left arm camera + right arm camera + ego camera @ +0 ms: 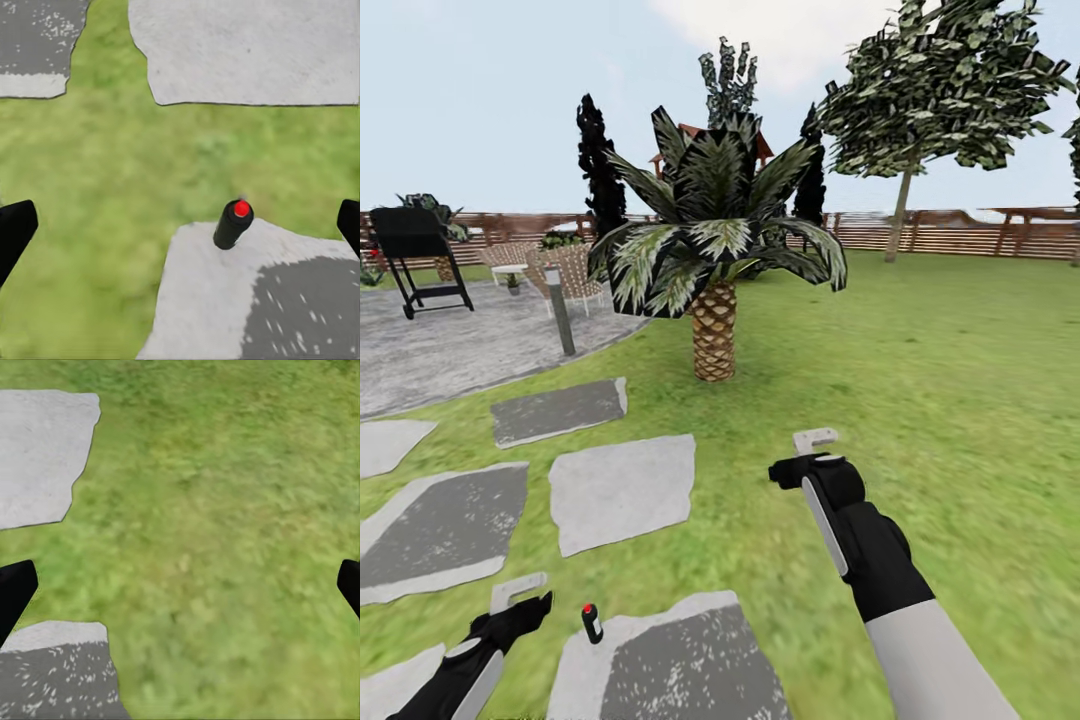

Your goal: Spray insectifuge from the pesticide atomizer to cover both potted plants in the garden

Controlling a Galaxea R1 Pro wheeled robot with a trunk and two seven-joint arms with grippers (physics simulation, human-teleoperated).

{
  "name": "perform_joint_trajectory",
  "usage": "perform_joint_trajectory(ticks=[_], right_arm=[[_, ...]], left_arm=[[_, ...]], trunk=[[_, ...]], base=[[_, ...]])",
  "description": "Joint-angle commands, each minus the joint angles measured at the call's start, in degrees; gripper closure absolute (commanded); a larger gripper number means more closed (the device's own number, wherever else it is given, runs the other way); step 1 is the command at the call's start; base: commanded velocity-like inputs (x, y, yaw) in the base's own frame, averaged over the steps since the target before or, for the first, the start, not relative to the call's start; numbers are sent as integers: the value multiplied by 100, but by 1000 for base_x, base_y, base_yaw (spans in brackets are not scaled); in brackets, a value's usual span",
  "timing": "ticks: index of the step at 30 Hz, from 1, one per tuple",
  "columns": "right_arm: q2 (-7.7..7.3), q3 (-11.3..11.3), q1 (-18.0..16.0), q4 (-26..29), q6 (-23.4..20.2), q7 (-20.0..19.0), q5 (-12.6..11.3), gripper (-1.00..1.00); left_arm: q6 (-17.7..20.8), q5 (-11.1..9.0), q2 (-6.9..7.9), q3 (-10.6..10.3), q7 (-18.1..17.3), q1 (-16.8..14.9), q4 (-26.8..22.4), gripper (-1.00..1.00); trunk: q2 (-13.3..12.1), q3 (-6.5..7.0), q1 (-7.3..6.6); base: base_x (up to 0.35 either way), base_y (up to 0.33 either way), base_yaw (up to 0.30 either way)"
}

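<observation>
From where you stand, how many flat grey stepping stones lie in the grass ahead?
6. Far left stone, far right stone, middle left stone, middle right stone, near left stone, near right stone. More may lie outside the frame.

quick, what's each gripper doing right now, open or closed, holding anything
Left gripper: open, empty, above the small dark red-capped bottle.
Right gripper: open, empty, over grass.

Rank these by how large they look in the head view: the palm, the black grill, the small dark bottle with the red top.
1. Palm, largest.
2. Black grill, though it stands farther away, so its true size is unsure.
3. Bottle, smallest despite being nearest.
</observation>
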State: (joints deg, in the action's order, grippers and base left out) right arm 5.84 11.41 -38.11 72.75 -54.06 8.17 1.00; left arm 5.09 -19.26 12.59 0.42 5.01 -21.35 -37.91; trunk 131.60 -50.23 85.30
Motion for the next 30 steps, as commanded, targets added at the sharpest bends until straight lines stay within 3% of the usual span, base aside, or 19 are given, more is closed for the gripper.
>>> perform_joint_trajectory(ticks=[1, 6, 13, 24, 27, 30], right_arm=[[-5, 4, 0, -2, 0, 0, 1, -100], [-7, 17, -1, -6, 1, 1, -3, -100], [-22, 19, -1, -6, 3, 8, 6, -100], [-21, 19, 3, 11, 10, 11, 5, -100], [-24, 19, 3, 25, 10, 14, 7, -100], [-28, 19, 3, 37, 10, 17, 12, -100]], left_arm=[[-52, 1, -1, -1, -5, 0, 14, -100], [-132, 16, -78, -7, -9, 0, 28, -100], [-139, 19, -97, -20, -39, 0, 29, -100], [-143, -47, -116, -40, -63, 0, -10, -100], [-225, 48, -120, -100, -54, 0, -90, -100], [-642, 207, -123, -148, -45, 0, -84, -100]], trunk=[[0, 0, 0], [0, 0, 0], [0, 0, 0], [0, 0, 0], [0, 0, 0], [0, 0, 0]], base=[[197, -6, 271], [281, -49, 248], [272, 186, 28], [112, 122, -254], [4, 4, -241], [1, 1, -80]])
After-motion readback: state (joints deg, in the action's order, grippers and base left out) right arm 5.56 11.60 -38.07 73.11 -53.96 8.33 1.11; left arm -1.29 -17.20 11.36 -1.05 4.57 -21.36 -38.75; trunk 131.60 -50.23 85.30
